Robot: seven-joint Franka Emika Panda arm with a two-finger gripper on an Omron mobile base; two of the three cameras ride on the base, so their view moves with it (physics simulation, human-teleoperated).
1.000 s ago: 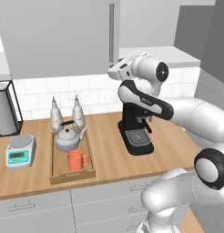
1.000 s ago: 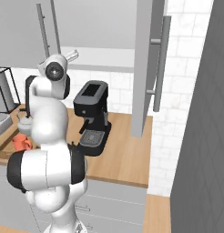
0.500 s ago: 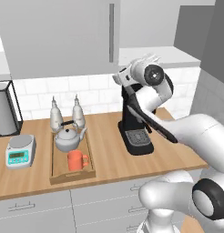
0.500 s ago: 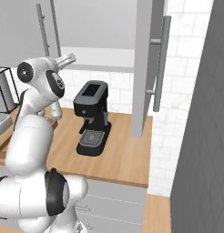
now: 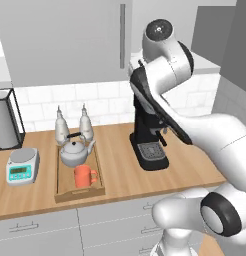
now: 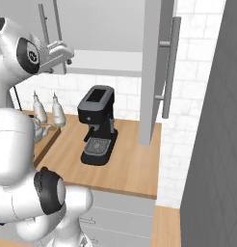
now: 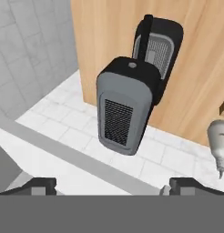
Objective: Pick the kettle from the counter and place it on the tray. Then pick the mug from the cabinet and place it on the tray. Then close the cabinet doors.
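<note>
On my hand view the fingers (image 7: 41,184) stand spread wide, grasping nothing, above the black coffee machine (image 5: 150,145). Left of that machine on the worktop (image 5: 115,175), the tray (image 5: 62,187) carries the mug (image 5: 83,176), with the kettle (image 5: 75,152) behind it. Farther back, the cabinet door (image 6: 159,72) right of the machine seems ajar.

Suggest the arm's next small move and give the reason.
Probably swing the gripper right, toward the flat grey cabinet door with the long metal bar handle, ready to push it shut. That door stands open, edge-on over the counter. The rounded silver-grey kettle and orange-red mug already sit on the light wooden tray, and the jaws are wide and empty.
</note>
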